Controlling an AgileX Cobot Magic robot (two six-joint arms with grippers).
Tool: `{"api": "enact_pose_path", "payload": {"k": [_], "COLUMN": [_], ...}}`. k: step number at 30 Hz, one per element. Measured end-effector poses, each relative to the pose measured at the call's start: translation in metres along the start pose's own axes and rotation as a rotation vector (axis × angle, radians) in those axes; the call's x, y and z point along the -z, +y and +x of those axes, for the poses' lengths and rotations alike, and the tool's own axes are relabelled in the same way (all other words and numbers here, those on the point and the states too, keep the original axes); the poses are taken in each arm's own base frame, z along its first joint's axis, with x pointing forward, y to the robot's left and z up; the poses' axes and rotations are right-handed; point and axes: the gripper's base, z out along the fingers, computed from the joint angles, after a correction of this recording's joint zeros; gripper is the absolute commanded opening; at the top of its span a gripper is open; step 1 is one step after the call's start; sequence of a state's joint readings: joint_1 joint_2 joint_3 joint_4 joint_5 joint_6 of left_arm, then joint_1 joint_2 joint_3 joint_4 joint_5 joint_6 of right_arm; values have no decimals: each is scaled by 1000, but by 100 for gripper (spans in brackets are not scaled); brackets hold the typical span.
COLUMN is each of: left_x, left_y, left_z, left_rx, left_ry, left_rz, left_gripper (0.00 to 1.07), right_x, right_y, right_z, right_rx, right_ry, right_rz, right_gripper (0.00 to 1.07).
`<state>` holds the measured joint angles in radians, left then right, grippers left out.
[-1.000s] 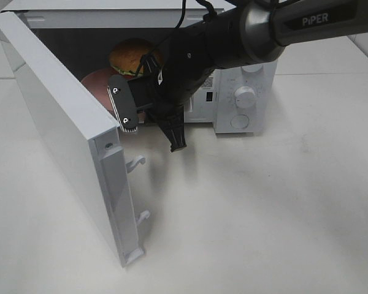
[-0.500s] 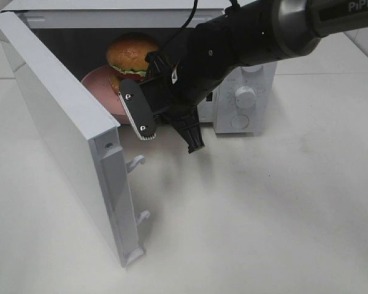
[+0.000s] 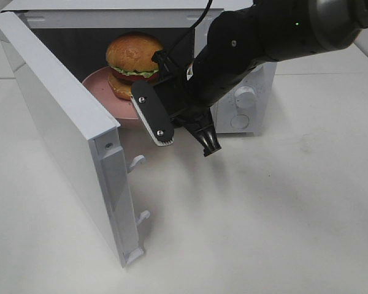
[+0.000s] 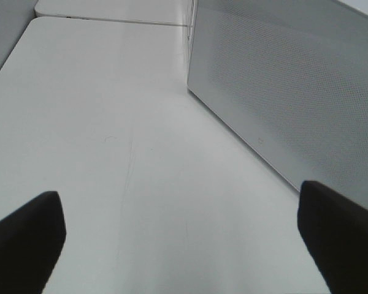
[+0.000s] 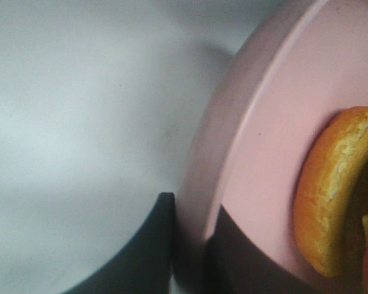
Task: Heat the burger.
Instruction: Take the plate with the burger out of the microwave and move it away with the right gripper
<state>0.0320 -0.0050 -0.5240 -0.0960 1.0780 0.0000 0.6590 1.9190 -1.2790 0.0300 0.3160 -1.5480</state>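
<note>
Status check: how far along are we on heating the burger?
Done: the door is swung open, and the burger sits on its pink plate in the microwave opening. In hand: the right tool is at the plate's rim; whether it grips is unclear. Left: draw the plate with the burger out, set it down.

i count one burger (image 3: 134,58), one pink plate (image 3: 101,86), one white microwave (image 3: 55,131) with its door open, two round dials (image 3: 245,97), one table (image 3: 282,208), and two grippers in view.
</note>
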Motion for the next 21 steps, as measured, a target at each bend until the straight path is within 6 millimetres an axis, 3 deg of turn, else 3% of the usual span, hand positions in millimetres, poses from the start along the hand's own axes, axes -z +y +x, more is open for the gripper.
{"api": "enact_pose_path", "payload": {"k": [21], "left_x": [0], "left_y": [0], "left_z": [0], "left_rx": [0], "left_ry": [0], "left_rz": [0], "left_gripper": [97], "right_x": [45], "right_y": [54], "right_z": [3], "right_rx": [28], "right_ry": [5], "right_rz": [-23], "right_gripper": [0]}}
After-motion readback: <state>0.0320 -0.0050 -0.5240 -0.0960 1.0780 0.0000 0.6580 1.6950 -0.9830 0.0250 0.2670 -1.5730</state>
